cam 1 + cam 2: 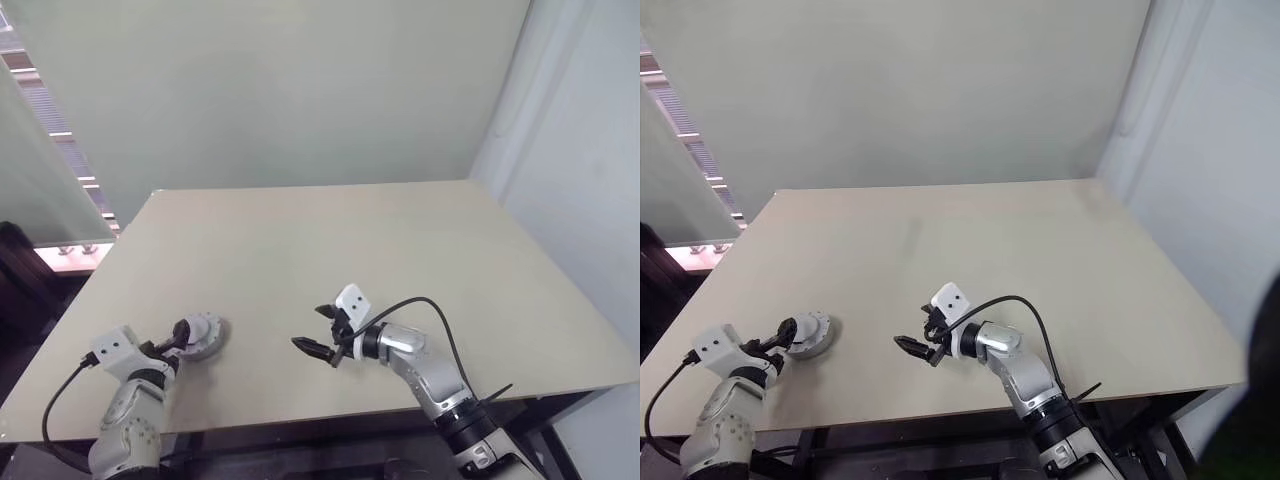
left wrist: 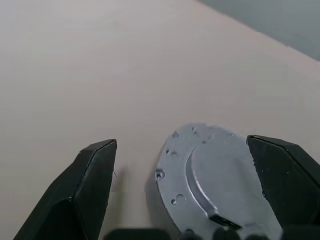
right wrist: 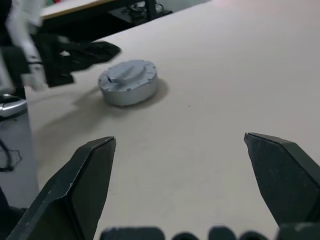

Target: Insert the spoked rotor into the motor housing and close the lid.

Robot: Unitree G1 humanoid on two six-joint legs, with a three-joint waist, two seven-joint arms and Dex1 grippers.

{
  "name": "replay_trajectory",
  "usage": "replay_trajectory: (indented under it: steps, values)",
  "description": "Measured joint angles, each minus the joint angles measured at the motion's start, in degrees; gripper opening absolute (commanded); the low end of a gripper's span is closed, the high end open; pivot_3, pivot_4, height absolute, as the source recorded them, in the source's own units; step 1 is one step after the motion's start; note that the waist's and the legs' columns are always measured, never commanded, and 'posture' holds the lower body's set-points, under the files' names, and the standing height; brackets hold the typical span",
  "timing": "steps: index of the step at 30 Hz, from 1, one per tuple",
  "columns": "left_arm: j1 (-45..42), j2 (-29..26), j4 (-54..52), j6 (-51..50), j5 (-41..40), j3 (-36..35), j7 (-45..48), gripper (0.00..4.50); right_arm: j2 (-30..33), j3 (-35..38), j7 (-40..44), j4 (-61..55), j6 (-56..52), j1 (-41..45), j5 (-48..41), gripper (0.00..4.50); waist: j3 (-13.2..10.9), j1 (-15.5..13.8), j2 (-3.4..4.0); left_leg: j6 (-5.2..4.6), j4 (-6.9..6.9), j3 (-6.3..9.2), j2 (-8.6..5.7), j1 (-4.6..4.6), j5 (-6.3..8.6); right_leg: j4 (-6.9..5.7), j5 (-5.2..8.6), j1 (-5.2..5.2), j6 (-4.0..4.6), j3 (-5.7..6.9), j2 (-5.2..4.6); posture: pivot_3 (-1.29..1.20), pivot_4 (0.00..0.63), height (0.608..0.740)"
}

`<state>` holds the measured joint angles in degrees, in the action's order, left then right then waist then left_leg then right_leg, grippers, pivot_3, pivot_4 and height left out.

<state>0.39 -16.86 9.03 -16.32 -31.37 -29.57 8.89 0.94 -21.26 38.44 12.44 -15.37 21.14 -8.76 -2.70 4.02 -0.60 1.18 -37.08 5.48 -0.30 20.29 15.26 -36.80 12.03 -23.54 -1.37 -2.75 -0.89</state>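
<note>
The job looks all but finished: on the table (image 1: 420, 250) sits one closed grey puck, the motor housing (image 1: 205, 336) with its lid (image 3: 131, 73) seated on top. No loose rotor lies about, so it is presumably inside. The housing rests near the table's front edge, toward the left corner. The left gripper (image 1: 176, 338) is spread wide with nothing in it, its fingers (image 2: 90, 180) straddling the housing without touching. The right gripper (image 1: 322, 330), also wide open and empty, hovers well apart, near the middle of the front edge.
</note>
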Motion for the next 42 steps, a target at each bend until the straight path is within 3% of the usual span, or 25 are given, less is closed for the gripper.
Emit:
replay_trajectory:
  steps: [8,16,29,42]
  values:
    - [3.91,-2.30,-10.19,0.05,1.25,1.87,3.97,4.45,-0.45,1.30,-1.99,1.38,0.33,0.74,0.04,4.50,-0.01,0.01,0.02,0.00,-0.02,-0.02,0.00,-0.01,0.00,0.00,0.01,0.01,0.01,0.00,0.00,0.00,0.000,0.740]
    - [4.21,-5.40,-17.83,-0.63,3.12,10.44,11.66,4.45,-1.93,7.22,-7.57,2.12,0.07,1.41,-0.30,4.50,-0.03,0.02,0.05,0.00,0.00,-0.07,-0.01,-0.01,0.00,0.00,0.01,0.00,0.01,-0.04,0.00,0.00,0.000,0.740]
    - [1.97,-5.71,-18.17,-0.66,7.06,19.72,17.74,4.45,0.07,14.51,-12.12,2.59,1.31,1.96,-0.61,4.50,-0.05,0.07,0.09,-0.02,0.02,-0.10,0.01,-0.02,0.00,-0.01,0.00,-0.01,0.01,-0.08,0.04,0.00,0.000,0.740]
    - [2.57,-5.77,-18.17,-1.24,8.55,19.89,17.69,4.45,0.49,15.73,-14.38,2.66,2.96,0.06,-0.56,4.50,-0.05,0.06,0.10,-0.03,0.01,-0.12,0.01,-0.04,-0.01,-0.01,0.00,0.00,0.01,-0.13,0.04,0.00,0.000,0.740]
